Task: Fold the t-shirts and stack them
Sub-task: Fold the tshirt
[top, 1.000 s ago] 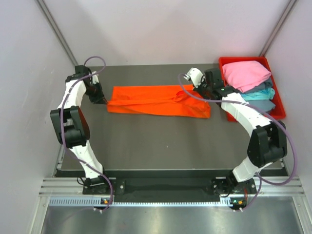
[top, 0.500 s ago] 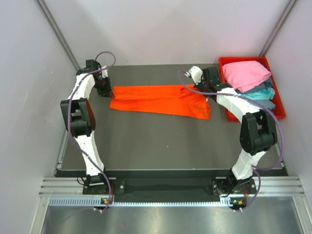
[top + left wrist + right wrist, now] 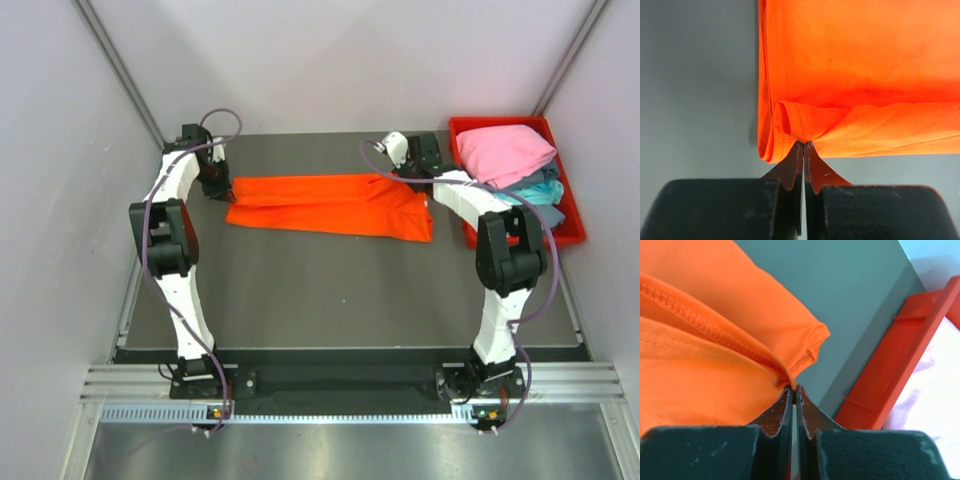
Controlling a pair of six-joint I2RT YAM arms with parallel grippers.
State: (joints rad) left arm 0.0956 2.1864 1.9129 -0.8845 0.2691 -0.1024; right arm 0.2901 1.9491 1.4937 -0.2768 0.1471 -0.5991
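Observation:
A bright orange t-shirt point(image 3: 330, 205) lies folded into a long strip across the far part of the table. My left gripper point(image 3: 221, 190) is shut on the strip's left end, pinching a gathered fold of the orange cloth point(image 3: 805, 131) between its fingertips point(image 3: 797, 150). My right gripper point(image 3: 413, 180) is shut on the far right corner of the strip, by the stitched hem point(image 3: 715, 335). Pink point(image 3: 505, 152), light teal point(image 3: 537, 192) and grey-blue point(image 3: 548, 214) t-shirts lie piled in the bin.
A red plastic bin point(image 3: 575, 228) stands at the table's far right, close beside my right gripper; its wall point(image 3: 905, 365) shows in the right wrist view. Grey walls close in the left, back and right of the table point(image 3: 330, 300).
Both arms have reached farther toward the back of the table, still holding the orange strip's ends. The strip has shifted slightly away and its left end sits a bit more to the right.

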